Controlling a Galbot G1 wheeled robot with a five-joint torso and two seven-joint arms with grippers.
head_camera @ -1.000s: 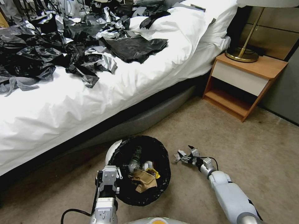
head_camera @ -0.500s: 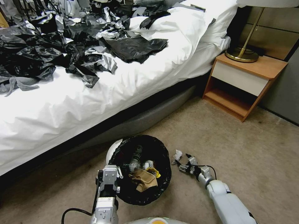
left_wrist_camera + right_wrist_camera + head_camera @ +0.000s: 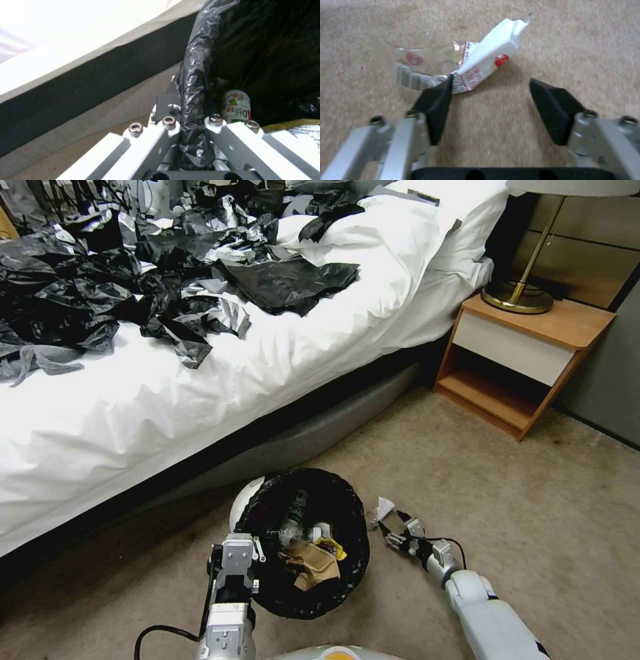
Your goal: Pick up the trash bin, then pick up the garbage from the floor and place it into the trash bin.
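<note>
the right claw [image 3: 490, 100] hovers low over the carpet [image 3: 533, 500], jaws spread apart, with the red-white packet [image 3: 480, 62] lying on the floor just ahead, touching one black fingertip [image 3: 436, 100]. the left claw [image 3: 190, 125] is clamped on the trash bin [image 3: 303, 543] rim, beside the bed [image 3: 200, 380].

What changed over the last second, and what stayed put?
The right gripper, open, has drawn back toward the robot, leaving the red-white packet on the carpet by its fingertip. The left gripper stays clamped on the trash bin rim; the bin's contents are unchanged.
</note>
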